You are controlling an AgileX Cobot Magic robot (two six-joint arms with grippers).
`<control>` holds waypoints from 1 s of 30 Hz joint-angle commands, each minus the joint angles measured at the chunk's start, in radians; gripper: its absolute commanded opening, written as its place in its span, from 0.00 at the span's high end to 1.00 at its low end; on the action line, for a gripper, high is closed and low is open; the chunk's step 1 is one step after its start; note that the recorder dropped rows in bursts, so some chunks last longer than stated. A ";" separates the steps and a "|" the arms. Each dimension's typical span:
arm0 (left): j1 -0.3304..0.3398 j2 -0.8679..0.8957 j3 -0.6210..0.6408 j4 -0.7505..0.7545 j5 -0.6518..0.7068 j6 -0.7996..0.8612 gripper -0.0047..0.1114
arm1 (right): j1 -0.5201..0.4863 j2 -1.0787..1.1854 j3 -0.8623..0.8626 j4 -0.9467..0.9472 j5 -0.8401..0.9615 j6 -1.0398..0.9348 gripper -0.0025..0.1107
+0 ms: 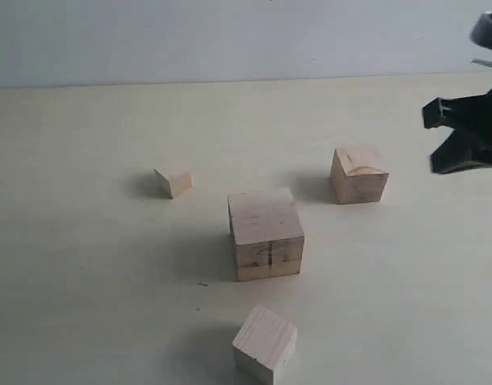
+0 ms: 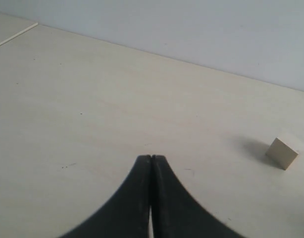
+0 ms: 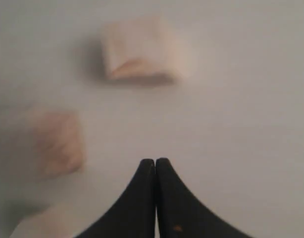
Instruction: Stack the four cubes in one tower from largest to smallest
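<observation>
1. Nearest, lower centre of the exterior view: pale unpainted wooden cube, third in size [image 1: 264, 343], turned corner-on, alone on the cream tabletop [image 1: 86, 305]; bare surface on both flanks; the frame's lower edge close by.
2. Mid-frame: largest pale wooden cube with a dark vertical seam [image 1: 266, 233], sitting flat; probably best used where it stands as the tower's base, being central and well apart from the rest; nothing stacked yet.
3. Farther back, left of centre: smallest pale wooden cube [image 1: 174, 177]; right of centre: second-largest pale wooden cube [image 1: 359, 173]; each separate, with approach room all round.
4. Right edge of the frame, near that second-largest cube: black right claw [image 3: 155, 161], tips pressed together, holding nothing; likely poised for the first pick, needing to open first.
5. Outside the exterior view: black left claw [image 2: 151, 157], closed tight, empty, over bare table.
6. Farthest: table's back edge meeting the pale wall [image 1: 230, 40]; ample room before it.
</observation>
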 commanded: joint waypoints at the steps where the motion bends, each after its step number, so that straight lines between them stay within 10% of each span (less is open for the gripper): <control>1: -0.008 -0.006 -0.002 0.002 -0.006 0.005 0.96 | 0.062 0.030 -0.024 0.442 0.324 -0.406 0.98; 11: -0.008 -0.006 -0.002 0.002 -0.006 0.005 0.96 | 0.520 0.080 -0.024 0.210 0.006 -0.290 0.98; 30: -0.008 -0.006 -0.002 0.002 -0.006 0.005 0.96 | 0.604 0.399 -0.024 0.102 -0.402 -0.253 0.98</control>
